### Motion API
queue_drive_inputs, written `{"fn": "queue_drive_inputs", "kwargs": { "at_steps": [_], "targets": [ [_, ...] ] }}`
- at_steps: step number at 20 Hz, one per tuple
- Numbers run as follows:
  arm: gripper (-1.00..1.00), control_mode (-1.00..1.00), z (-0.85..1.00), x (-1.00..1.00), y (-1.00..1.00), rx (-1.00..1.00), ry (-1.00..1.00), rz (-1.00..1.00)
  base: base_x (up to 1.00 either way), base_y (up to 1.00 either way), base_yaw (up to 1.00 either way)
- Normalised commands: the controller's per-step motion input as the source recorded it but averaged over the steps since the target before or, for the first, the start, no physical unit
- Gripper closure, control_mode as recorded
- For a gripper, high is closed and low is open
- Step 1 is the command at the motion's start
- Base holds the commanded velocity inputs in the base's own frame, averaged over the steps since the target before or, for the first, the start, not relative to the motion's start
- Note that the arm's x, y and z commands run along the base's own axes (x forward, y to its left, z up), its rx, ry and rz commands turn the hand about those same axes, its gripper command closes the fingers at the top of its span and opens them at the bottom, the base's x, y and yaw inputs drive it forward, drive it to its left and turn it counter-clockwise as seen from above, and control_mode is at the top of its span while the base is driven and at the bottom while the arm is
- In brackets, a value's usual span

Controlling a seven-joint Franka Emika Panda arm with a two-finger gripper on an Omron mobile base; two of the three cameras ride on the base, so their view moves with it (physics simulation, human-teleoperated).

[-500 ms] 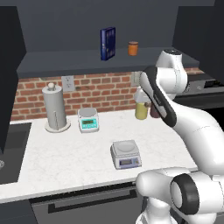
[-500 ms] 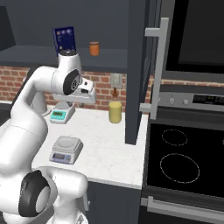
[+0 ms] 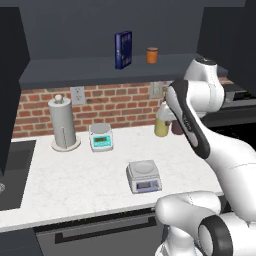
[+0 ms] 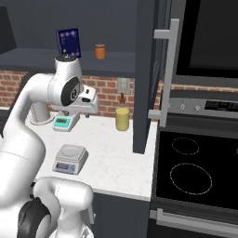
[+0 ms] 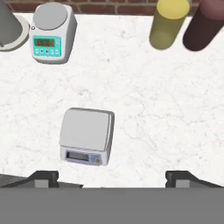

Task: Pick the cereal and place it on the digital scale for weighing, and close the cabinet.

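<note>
Standing upright on the far cabinet shelf (image 3: 75,75), the cereal (image 3: 123,49) is seen above the empty, open jaws, aimed down at the table (image 5: 144,100).

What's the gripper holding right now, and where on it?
Nothing. The gripper is open and empty, looking down at the counter above the digital scale. The cereal stands on the cabinet shelf.

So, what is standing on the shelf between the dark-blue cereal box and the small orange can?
Nothing. In the left base view the dark-blue cereal box and the small orange can stand apart, with bare dark shelf between them; the right base view shows the same gap.
</note>
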Motion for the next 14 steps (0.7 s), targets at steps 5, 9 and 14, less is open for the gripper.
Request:
{"fn": "queue_drive_inputs", "kwargs": {
  "at_steps": [5,9,14],
  "targets": [
    [-1.0,-1.0,0.09,-0.47,0.04,0.01,-0.11,0.0,0.0,0.0,0.0],
    [-1.0,-1.0,0.24,-0.41,0.12,0.0,-0.1,0.0,0.0,0.0,0.0],
    [-1.0,-1.0,0.36,-0.28,0.2,0.0,-0.09,0.0,0.0,0.0,0.0]
  ]
}}
